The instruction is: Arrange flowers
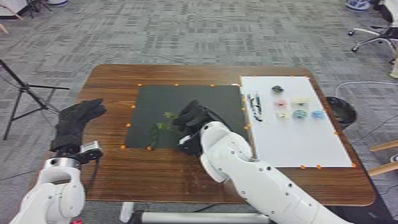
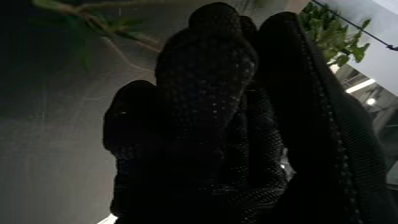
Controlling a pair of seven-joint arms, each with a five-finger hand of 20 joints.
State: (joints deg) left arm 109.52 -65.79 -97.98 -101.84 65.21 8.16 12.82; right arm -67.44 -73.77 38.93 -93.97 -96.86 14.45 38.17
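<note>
Greens: lay on the black mat, beside the right hand
Flowers: sat on the white mat
Right robot hand: over the black mat, grip impossible to tell
Left robot hand: nearly shut, above the bench

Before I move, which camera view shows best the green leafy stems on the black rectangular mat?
The head view: it shows the stems across the mat, beside the black-gloved right hand. The right wrist view shows some greenery closer, cut by the picture's edge.
</note>
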